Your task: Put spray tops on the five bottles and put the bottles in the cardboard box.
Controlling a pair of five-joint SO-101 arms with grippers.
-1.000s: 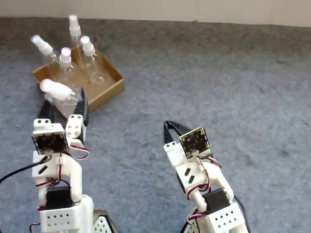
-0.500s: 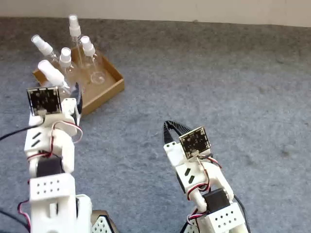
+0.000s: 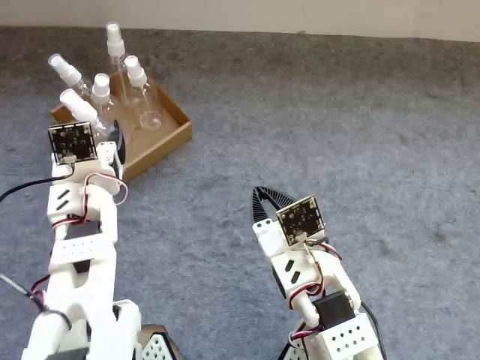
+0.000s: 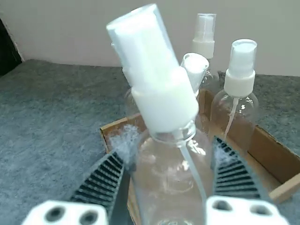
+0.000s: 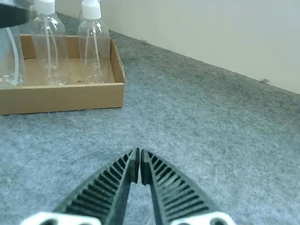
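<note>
My left gripper [image 4: 168, 152] is shut on a clear bottle [image 4: 165, 180] with a white spray top [image 4: 153, 77]. It holds the bottle tilted over the near edge of the cardboard box [image 4: 280, 165]. In the high view this held bottle [image 3: 81, 107] leans over the box [image 3: 166, 141] in front of the left gripper [image 3: 114, 142]. Several other capped bottles [image 3: 135, 73] stand in the box, one of them [image 3: 65, 70] leaning at its far left. My right gripper [image 5: 139, 168] is shut and empty, low over the carpet, well to the right of the box [image 5: 61, 97].
Grey carpet [image 3: 322, 127] covers the table, with a pale wall along its far edge. The right arm [image 3: 300, 225] sits at the front centre. Open carpet lies to the right of the box.
The left arm has carried the held bottle down and forward over the box's near edge. The right arm has stayed still.
</note>
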